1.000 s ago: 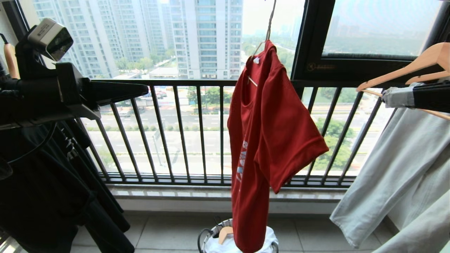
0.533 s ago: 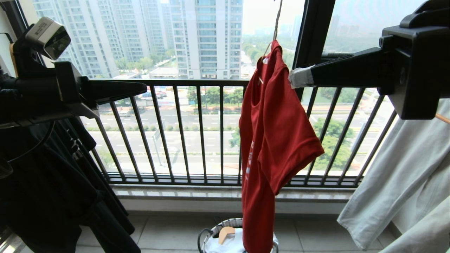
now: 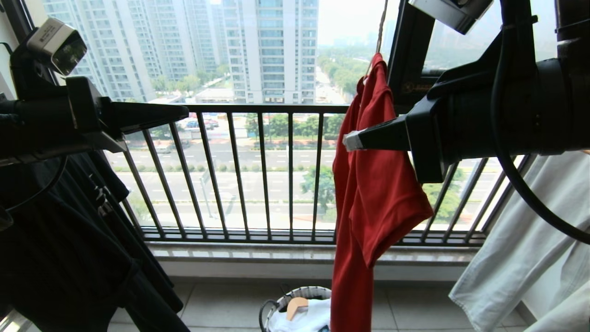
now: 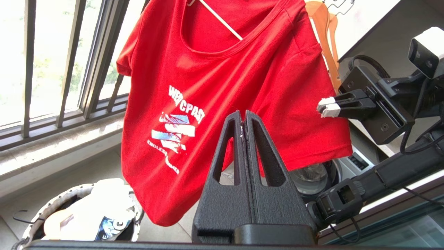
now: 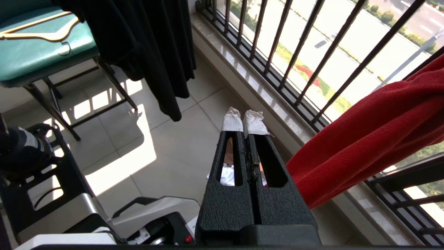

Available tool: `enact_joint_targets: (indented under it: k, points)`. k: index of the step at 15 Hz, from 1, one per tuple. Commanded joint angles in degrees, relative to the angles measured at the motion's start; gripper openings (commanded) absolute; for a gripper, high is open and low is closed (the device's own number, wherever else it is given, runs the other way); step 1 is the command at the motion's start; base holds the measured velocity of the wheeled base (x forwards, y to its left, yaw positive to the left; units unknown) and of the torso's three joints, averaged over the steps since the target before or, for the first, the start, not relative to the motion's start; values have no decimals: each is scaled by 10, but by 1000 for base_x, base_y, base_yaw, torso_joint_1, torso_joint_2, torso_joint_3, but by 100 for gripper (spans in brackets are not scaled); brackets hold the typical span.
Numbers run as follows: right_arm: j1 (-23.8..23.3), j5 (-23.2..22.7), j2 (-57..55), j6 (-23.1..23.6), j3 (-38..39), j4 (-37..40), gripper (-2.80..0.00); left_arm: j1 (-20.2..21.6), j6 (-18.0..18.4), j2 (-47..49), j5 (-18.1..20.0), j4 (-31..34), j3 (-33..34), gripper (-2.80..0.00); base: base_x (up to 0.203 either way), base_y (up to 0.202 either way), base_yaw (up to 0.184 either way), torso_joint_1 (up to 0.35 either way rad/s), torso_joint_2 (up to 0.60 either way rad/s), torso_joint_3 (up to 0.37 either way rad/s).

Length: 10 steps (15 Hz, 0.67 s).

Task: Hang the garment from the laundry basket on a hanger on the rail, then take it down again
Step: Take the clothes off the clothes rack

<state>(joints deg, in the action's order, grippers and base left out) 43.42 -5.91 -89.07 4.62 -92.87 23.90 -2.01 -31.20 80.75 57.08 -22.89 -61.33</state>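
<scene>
Left gripper [image 3: 186, 112]: jaws clenched, tips pressed together, nothing between them. The arm reaches level across the left side of the head view at about the height of the balcony railing's [image 3: 258, 109] top bar, pointing toward the middle of the window. It is well apart from the shirt. Several long dark garments hang below this arm.

Laundry basket [image 3: 295, 295]: on the tiled floor at the bottom centre, just left of the shirt's hem. White cloth and a wooden hanger [image 3: 295, 306] lie in it.

Red T-shirt [image 3: 373, 184]: hangs on a thin white wire hanger [image 4: 222, 21], turned nearly edge-on in the head view. The hanger's neck [image 3: 380, 27] runs up out of the top of that view; the rail is not in sight. In the left wrist view the chest print faces the camera and the wire bar crosses the neck opening. One sleeve sticks out to the right.

Right gripper [image 3: 349, 140]: jaws clenched, white-taped tips together, holding nothing. The arm comes in level from the right, at the height of the shirt's upper chest, and its tips lie over the shirt's left edge in the head view. The right wrist view shows red fabric just beside the fingers; contact cannot be told. Pale trousers [image 3: 521, 249] hang below this arm at far right.
</scene>
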Motion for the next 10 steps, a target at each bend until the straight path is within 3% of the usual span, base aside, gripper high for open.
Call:
enact_joint_targets:
  k: [1,10]
  points:
    - [-12,3,7,0,3,18,-280,0,-2,-1,3,-1,1,-280,0,0,0,0,0,0]
    - [-69,12,40,3,21,37,-280,0,-2,-4,3,-1,0,-280,0,0,0,0,0,0]
